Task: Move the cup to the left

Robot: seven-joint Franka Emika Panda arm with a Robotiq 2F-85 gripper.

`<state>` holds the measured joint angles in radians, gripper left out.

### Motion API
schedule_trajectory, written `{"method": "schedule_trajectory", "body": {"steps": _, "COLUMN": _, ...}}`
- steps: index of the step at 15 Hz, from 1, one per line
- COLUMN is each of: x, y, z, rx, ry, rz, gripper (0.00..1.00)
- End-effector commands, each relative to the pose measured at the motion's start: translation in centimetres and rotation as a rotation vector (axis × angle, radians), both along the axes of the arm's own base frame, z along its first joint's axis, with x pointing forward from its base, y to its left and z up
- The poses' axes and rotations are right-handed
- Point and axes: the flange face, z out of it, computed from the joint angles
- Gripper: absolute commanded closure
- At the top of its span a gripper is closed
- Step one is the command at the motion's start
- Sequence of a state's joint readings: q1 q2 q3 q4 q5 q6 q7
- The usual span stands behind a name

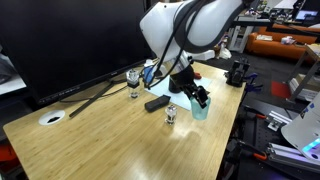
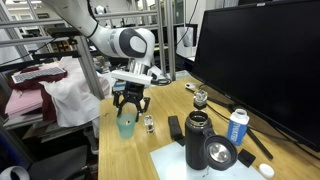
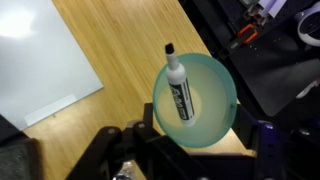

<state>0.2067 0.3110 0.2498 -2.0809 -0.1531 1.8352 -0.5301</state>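
Note:
The cup (image 3: 205, 120) is a small translucent light-teal tapered cup with a black-and-white marker (image 3: 178, 88) standing inside it. In the wrist view it sits between my two fingers, seen from above. My gripper (image 3: 197, 140) is shut on the cup, one finger against each side just under the rim. In both exterior views the cup (image 1: 198, 110) (image 2: 126, 126) hangs at the gripper (image 1: 200, 98) (image 2: 130, 106), at the wooden table's edge, with its base clear above the surface.
A tall black bottle (image 2: 197, 138), a black lid (image 2: 220, 153), a blue-and-white can (image 2: 236, 125), a clear stemmed glass (image 2: 199, 97) (image 1: 133, 78), a flat black bar (image 1: 156, 102) and a small clear object (image 1: 171, 114) stand on the table (image 1: 110, 140). A white sheet (image 3: 40, 60) lies nearby. A large monitor (image 1: 70, 40) stands behind.

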Motion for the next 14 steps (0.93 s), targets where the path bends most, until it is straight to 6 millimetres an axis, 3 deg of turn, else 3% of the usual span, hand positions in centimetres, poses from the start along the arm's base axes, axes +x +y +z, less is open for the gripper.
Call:
{"method": "schedule_trajectory", "body": {"steps": 1, "x": -2.6, "y": 3.2, "z": -1.9, "rx": -0.06, "ry": 0.024, "rz": 0.139, "gripper": 0.48}}
{"method": "schedule_trajectory", "body": {"steps": 6, "x": -4.0, "y": 6.7, "z": -4.5, "rx": -0.101, "ry": -0.01, "rz": 0.299, "gripper": 0.48}}
{"method": "schedule_trajectory", "body": {"steps": 14, "x": -2.8, "y": 8.0, "z": -6.3, "rx": -0.039, "ry": -0.076, "rz": 0.382, "gripper": 0.48}}
